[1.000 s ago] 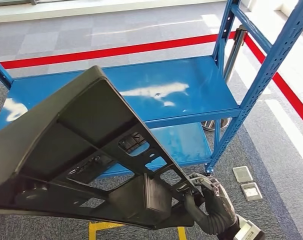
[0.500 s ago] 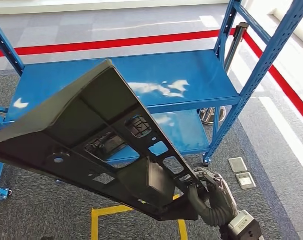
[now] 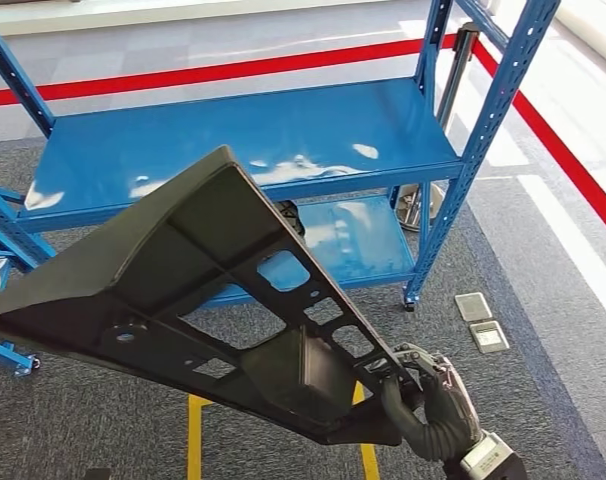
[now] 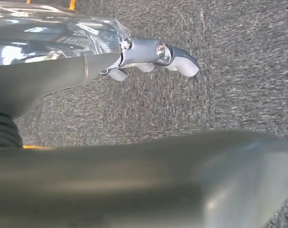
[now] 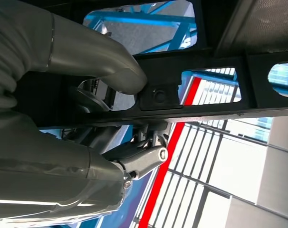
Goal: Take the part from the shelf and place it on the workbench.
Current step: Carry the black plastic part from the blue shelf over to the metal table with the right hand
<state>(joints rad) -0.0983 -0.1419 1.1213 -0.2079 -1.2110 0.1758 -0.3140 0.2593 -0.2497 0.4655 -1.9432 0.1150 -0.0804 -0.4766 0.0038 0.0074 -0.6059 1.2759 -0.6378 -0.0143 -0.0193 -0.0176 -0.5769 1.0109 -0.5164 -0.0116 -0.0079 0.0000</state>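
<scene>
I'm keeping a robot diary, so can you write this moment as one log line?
phase: carrying | part: off shelf, above carpet | right hand: grips part | left hand: over carpet, open and empty

Blue shelf on wheels, stands on grey carpet; yellow tape & two floor plates on carpet.

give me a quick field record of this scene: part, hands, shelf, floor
part: large black panel with cutouts, lifted off the shelf, tilted
right hand: right hand grips the panel's near right corner
left hand: left hand over the carpet; open and empty
shelf: blue shelf behind the panel, top deck bare
floor: grey carpet, red line, yellow tape
</scene>
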